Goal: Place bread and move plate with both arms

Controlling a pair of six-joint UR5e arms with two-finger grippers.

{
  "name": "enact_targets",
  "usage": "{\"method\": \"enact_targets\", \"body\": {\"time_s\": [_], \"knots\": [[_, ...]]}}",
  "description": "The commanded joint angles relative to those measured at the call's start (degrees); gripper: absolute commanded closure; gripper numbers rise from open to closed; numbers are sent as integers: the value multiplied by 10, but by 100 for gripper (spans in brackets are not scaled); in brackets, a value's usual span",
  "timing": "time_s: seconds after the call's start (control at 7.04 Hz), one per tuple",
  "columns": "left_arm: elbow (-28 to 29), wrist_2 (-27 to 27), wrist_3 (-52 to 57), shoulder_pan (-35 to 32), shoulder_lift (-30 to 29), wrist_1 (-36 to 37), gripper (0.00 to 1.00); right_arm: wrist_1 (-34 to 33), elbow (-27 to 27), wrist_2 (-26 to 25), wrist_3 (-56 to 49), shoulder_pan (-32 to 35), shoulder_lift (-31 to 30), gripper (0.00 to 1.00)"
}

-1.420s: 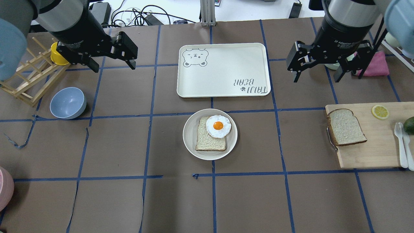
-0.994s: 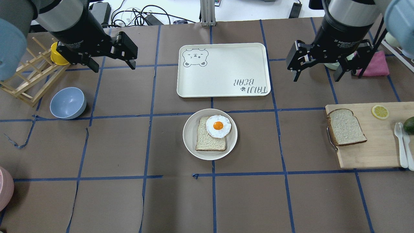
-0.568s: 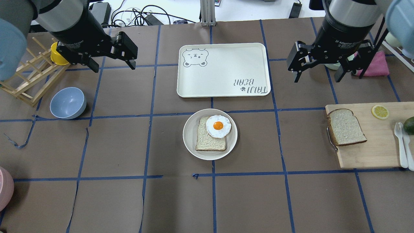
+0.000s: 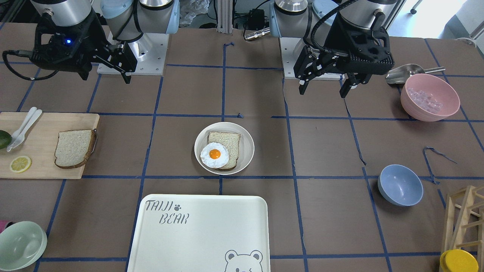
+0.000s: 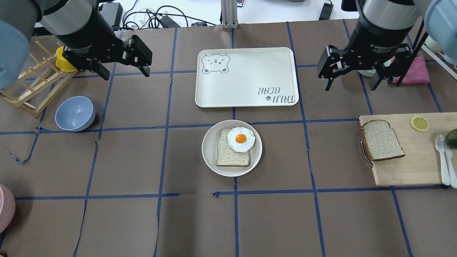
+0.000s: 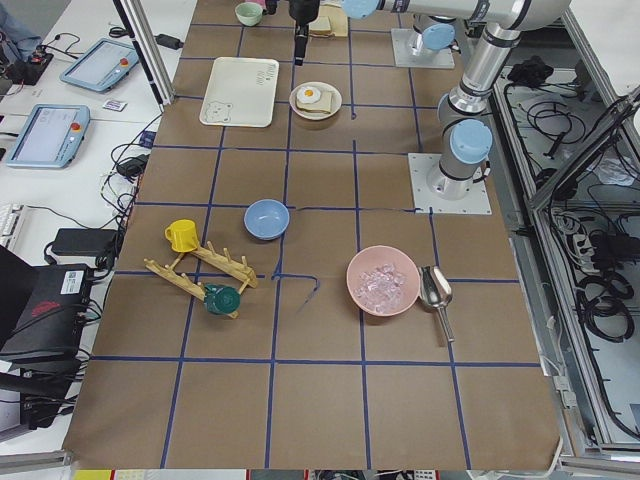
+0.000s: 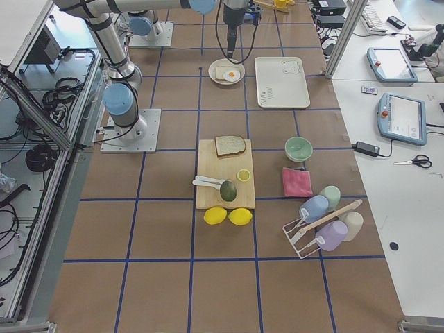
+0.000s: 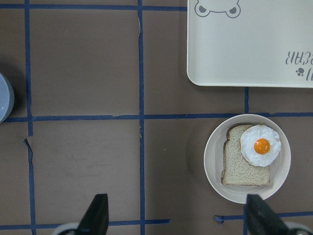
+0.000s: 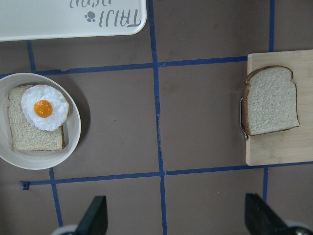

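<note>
On the right-hand board [image 5: 410, 167], the bread [image 5: 382, 140] looks soft and light, best pinched gently by its crusts; the left gripper [image 5: 125, 74] and right gripper [image 5: 350, 84] both gape.

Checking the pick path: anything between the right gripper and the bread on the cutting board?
Nothing visible. The right gripper hangs open above bare table, and the bread lies uncovered at the end of the cutting board nearest it. The lemon slice and white cutlery sit farther along the board.
</note>
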Motion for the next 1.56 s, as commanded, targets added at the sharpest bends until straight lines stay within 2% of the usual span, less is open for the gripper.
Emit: {"method": "enact_targets", "body": {"time_s": [0.0,0.99,1.28,1.42], "knots": [[0,0,0,0,0,0,0,-3,1,1,-1,0,1,0],[0,0,0,1,0,0,0,-2,1,-2,2,-6,8,0],[0,0,0,1,0,0,0,-3,3,-2,-1,-36,30,0],[0,0,0,0,0,0,0,-1,26,-2,-2,-56,46,0]]}}
